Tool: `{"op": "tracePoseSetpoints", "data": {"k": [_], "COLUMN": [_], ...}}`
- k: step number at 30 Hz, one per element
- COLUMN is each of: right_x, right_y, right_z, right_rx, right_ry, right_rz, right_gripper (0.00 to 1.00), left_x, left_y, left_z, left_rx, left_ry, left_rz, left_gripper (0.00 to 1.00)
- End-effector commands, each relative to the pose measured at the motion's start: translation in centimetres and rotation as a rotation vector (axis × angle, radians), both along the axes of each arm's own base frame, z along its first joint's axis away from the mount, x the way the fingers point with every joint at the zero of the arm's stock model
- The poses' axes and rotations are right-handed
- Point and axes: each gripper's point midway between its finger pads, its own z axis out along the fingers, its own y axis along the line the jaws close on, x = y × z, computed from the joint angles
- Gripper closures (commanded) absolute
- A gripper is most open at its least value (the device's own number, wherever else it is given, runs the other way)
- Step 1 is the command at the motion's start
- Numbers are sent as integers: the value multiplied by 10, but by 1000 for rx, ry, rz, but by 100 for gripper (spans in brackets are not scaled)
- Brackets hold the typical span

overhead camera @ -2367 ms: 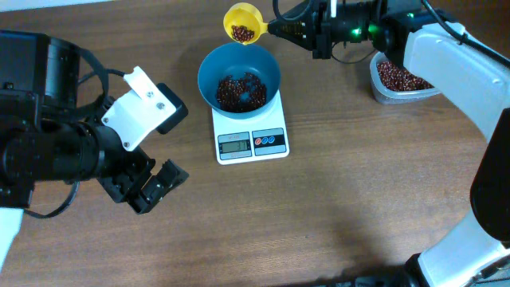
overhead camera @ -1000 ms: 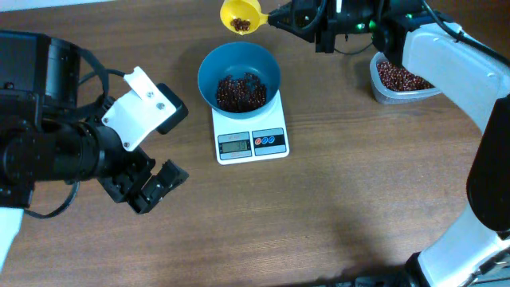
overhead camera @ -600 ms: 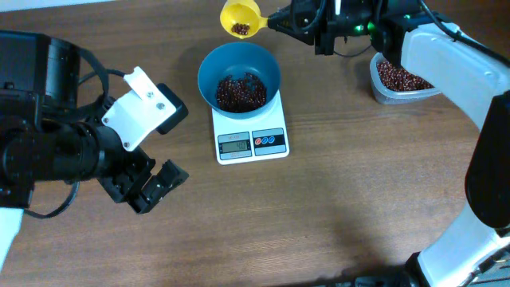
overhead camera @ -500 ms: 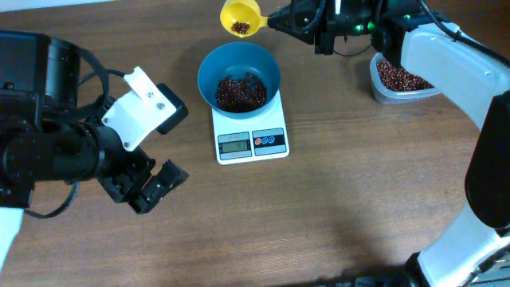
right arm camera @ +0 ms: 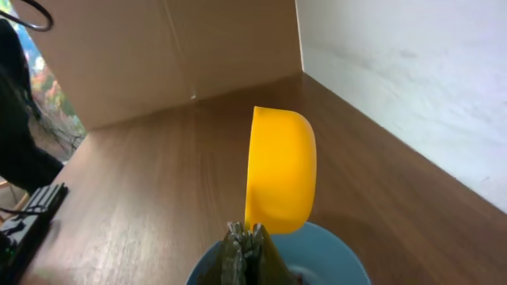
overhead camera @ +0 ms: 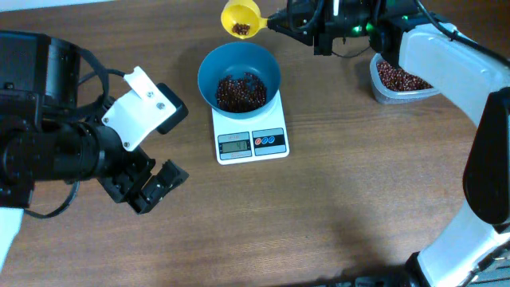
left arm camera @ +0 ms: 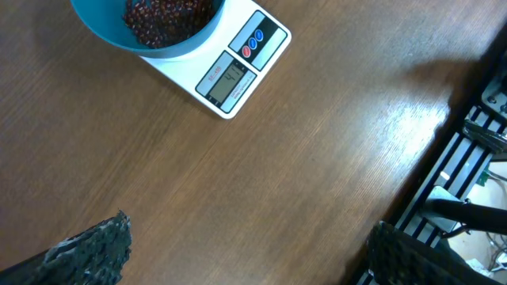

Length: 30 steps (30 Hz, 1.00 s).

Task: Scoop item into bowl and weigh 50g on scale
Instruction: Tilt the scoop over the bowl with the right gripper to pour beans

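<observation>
The teal bowl (overhead camera: 239, 76) sits on the white scale (overhead camera: 250, 134) and holds a heap of red-brown beans (overhead camera: 241, 91). Just beyond the bowl's far rim, my right gripper (overhead camera: 275, 21) is shut on the handle of a yellow scoop (overhead camera: 241, 19), which carries a few beans (overhead camera: 241, 29). In the right wrist view the scoop (right arm camera: 281, 166) stands on edge above the bowl (right arm camera: 325, 253), with the shut gripper (right arm camera: 247, 237) below it. My left gripper (overhead camera: 155, 185) hangs open and empty, left of the scale. Its wrist view shows the bowl (left arm camera: 170, 51), the scale (left arm camera: 230, 75) and the open gripper (left arm camera: 249, 253).
A clear plastic tub (overhead camera: 401, 78) of beans stands at the back right, under the right arm. The left arm's bulk fills the left side of the table. A dark rack (left arm camera: 467, 182) lies past the table edge in the left wrist view.
The scoop has held nearly still just beyond the bowl's far rim. The left arm has not moved.
</observation>
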Motion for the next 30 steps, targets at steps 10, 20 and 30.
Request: {"op": "tracePoseSetpoints", "data": {"k": [10,20,30], "right_x": [-10,6,-13], "right_y": [3,0,6], "right_z": [13,9,24], "right_rx": [39,5,62], "right_ry": [-71,-95,-84], "right_rz": [85,1,111], "right_gripper": [96,96,96], "left_x": [-1,-1,-1], "left_y": [-2,-2,-2], "left_z": [0,0,0], "left_rx": [2,2,2], "left_ry": [-10,-10,-10], "left_rz": [-25,-25,-25], "left_gripper": [1,1,1]}}
